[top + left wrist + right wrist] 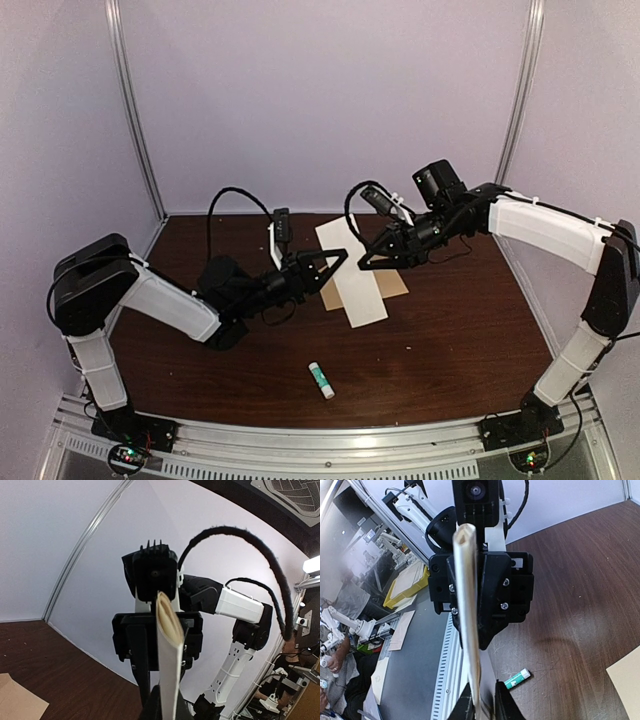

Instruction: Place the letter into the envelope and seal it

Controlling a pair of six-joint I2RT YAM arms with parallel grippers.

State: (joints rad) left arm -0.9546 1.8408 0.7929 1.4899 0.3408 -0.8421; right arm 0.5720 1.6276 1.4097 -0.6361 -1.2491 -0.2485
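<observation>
The letter [355, 272], a cream sheet folded into a long strip, hangs above the middle of the table between both grippers. My left gripper [338, 258] is shut on its left edge. In the left wrist view the letter [169, 645] stands edge-on, rising out of the left gripper [167, 707]. My right gripper [366, 262] meets it from the right. In the right wrist view the letter [468, 605] runs down between the fingers of the right gripper [487, 702], which have closed in on it. The tan envelope [395, 282] lies flat on the table, partly under the letter.
A small white and green glue stick [321, 380] lies on the brown table near the front middle; it also shows as the glue stick [516, 678] in the right wrist view. A corner of the envelope [17, 700] shows low left in the left wrist view. White walls enclose the table.
</observation>
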